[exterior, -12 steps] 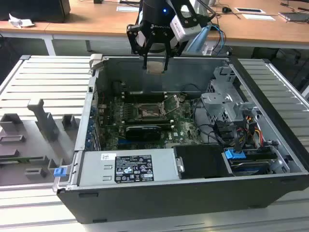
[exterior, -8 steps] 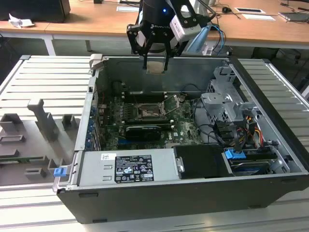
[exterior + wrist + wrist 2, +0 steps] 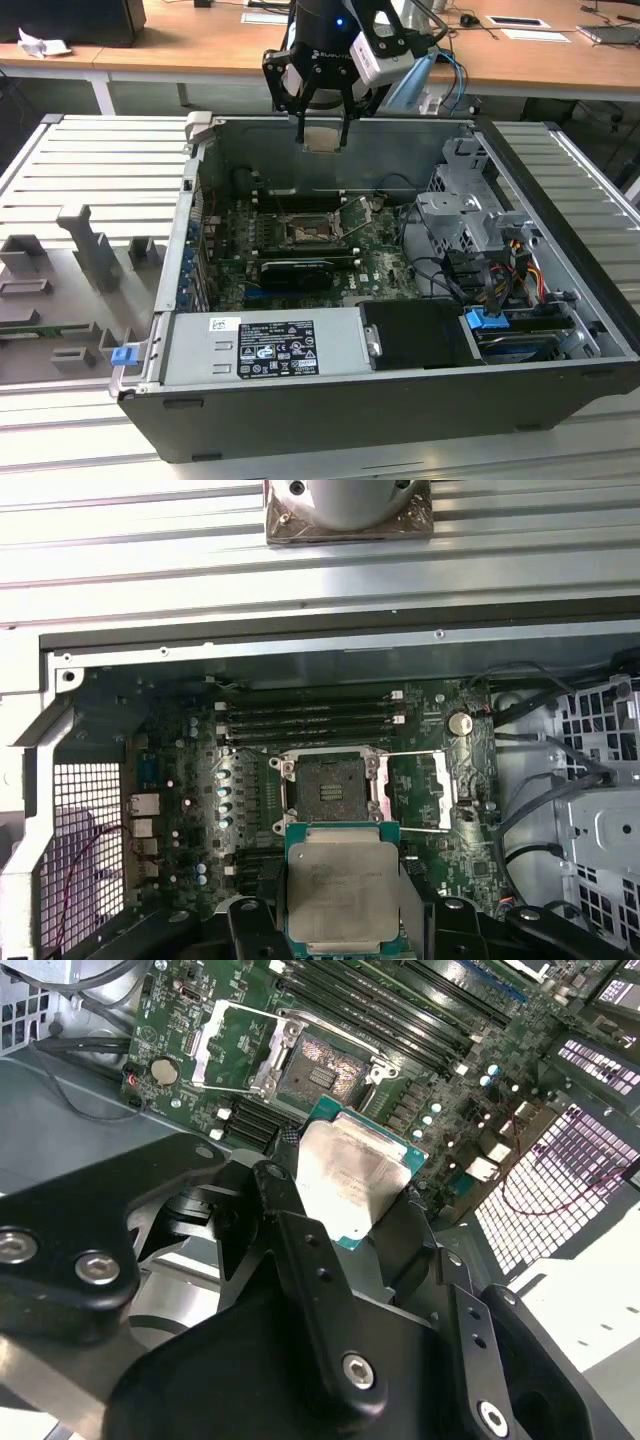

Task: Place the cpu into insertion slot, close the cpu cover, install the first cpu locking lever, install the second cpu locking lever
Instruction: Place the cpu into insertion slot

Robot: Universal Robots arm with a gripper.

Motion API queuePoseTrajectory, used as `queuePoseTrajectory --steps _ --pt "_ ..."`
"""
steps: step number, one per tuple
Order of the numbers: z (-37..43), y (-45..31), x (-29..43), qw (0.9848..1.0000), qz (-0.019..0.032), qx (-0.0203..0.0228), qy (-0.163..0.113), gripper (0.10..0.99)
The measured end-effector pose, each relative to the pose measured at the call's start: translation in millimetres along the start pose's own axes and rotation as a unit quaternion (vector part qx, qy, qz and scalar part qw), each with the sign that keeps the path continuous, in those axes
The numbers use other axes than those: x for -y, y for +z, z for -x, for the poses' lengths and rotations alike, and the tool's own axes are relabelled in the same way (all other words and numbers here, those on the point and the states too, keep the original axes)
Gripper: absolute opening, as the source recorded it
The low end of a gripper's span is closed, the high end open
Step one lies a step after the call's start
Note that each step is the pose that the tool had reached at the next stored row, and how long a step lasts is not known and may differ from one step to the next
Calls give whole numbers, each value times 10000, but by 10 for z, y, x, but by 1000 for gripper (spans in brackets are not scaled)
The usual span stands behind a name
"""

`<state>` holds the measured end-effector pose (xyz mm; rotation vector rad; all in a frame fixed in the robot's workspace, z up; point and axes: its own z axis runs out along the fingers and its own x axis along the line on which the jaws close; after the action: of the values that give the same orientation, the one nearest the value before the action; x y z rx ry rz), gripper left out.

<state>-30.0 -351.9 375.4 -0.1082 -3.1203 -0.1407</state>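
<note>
1. My hand (image 3: 322, 133) hangs over the open computer case (image 3: 400, 400), near the case's far wall in the exterior view.
2. It is clenched on the cpu (image 3: 343, 885), gripping it by two opposite edges.
3. In both wrist views the cpu's silvery top faces the camera, rimmed by a green edge, well above the motherboard (image 3: 200, 780).
4. The insertion slot (image 3: 327, 790) lies uncovered and vacant.
5. The cpu cover (image 3: 420, 792) is swung open, just beside the slot.
6. The case rests on a grey ribbed counter (image 3: 100, 170).
</note>
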Motion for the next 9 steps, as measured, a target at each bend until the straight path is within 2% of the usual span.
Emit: queuePoseTrajectory --steps 9 --pt "0 0 0 9998 4 19 216 541"
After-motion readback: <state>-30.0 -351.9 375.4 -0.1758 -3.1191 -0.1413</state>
